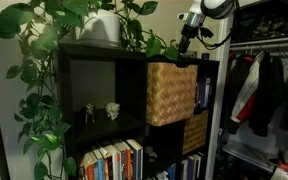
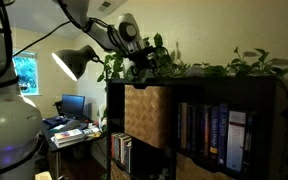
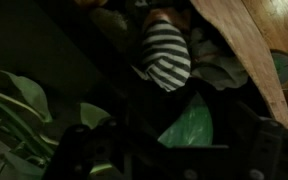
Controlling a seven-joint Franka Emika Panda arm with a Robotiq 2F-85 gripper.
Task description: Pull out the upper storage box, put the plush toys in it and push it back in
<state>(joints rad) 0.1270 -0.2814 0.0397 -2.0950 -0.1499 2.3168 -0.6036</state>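
Observation:
The upper storage box [image 1: 171, 92] is a light tan wicker basket in the upper cubby of the dark shelf; it sticks out a little past the shelf front in both exterior views [image 2: 146, 115]. My gripper [image 1: 189, 40] is above the shelf top among the plant leaves [image 2: 144, 55]. In the wrist view a plush toy [image 3: 166, 55] with black and white stripes lies inside the upper storage box just ahead of my gripper [image 3: 179, 140]. The fingers look dark and spread, with a green leaf between them and nothing held.
A darker golden-brown woven box [image 1: 194, 130] sits in the cubby diagonally below. Two small figurines [image 1: 100, 111] stand in the neighbouring cubby. Trailing plants [image 1: 54, 60] cover the shelf top. Books [image 2: 216, 130] fill the adjacent cubbies. Clothes [image 1: 264, 90] hang beside the shelf.

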